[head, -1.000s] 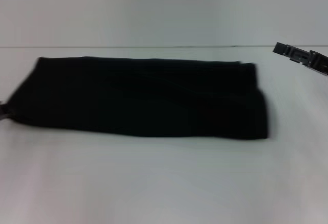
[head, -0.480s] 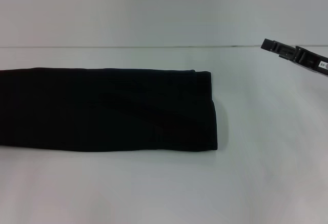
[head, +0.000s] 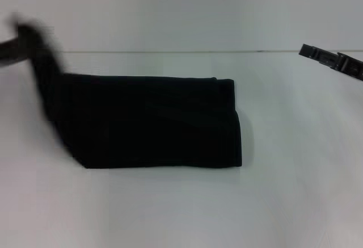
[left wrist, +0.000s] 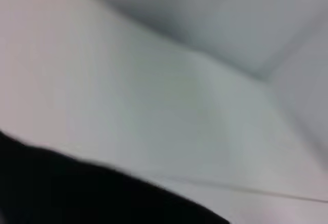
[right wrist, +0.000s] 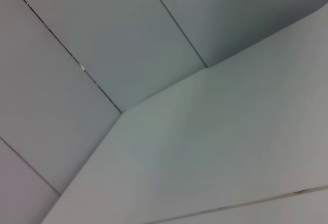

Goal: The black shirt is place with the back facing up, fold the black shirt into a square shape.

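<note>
The black shirt (head: 153, 122), a folded band on the white table (head: 283, 202), has its left end raised by the left gripper (head: 25, 46), grip state indeterminate: crosswise fold underway, next carry it rightward; right gripper (head: 332, 61) parked far right.

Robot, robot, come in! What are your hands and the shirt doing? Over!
Left hand lifting black shirt's left end. Right hand raised at far right, off it. Nothing in the way.

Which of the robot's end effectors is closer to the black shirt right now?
The left end effector: it is at the black shirt, lifting its left end off the table. The right end effector hangs well off to the shirt's right, apart from it.
</note>
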You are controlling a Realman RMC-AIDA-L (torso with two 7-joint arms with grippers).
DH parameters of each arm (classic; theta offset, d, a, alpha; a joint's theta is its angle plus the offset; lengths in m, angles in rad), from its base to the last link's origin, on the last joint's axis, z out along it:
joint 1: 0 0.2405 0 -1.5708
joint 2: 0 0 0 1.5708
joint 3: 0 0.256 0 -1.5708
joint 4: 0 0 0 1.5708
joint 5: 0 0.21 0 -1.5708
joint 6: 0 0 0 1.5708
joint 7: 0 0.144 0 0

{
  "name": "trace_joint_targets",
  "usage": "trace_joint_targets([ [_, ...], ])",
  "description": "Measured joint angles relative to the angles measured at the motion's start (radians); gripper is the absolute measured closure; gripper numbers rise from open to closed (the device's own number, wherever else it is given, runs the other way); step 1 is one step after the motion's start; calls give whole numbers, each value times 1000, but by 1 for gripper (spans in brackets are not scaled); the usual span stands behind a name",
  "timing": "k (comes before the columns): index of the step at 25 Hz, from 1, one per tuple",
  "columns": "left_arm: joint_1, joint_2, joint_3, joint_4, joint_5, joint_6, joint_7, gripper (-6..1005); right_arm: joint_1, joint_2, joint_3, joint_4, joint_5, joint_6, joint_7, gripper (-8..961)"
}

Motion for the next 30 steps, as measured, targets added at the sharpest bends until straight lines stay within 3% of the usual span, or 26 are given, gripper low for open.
trace_joint_targets([
  [3,-118,-45,52,-31,-42,56,-7,970,-10,-12,0,-3,-1,-6,-2,38],
  [5,-188,-97,99,-62,-55,48,-8,971,-15,-20,-1,-2,-6,-10,-2,38],
  [7,-237,-150,160,-116,-56,-2,0,972,-23,-27,-2,-3,-9,-18,-2,38],
  [10,-250,-196,266,-257,-71,-163,39,972,-39,-42,-3,-3,-11,-35,-4,38],
  [13,-246,-200,289,-485,-167,-327,152,971,-45,-47,-3,-2,-11,-40,-8,38],
  [15,-231,-199,277,-600,-250,-367,258,971,-49,-50,-3,0,-13,-44,-13,38],
  [20,-181,-208,280,-718,-430,-285,397,881,-51,-51,-7,2,-35,-46,-12,38],
  [24,-162,-204,277,-736,-520,-87,398,810,-50,-57,-12,2,-64,-49,14,38],
  [26,-141,-200,277,-710,-561,3,401,774,-46,-70,-32,3,-78,-65,56,38],
  [30,-77,-192,276,-567,-580,-7,401,643,-40,-90,-65,0,-83,-96,116,38],
])
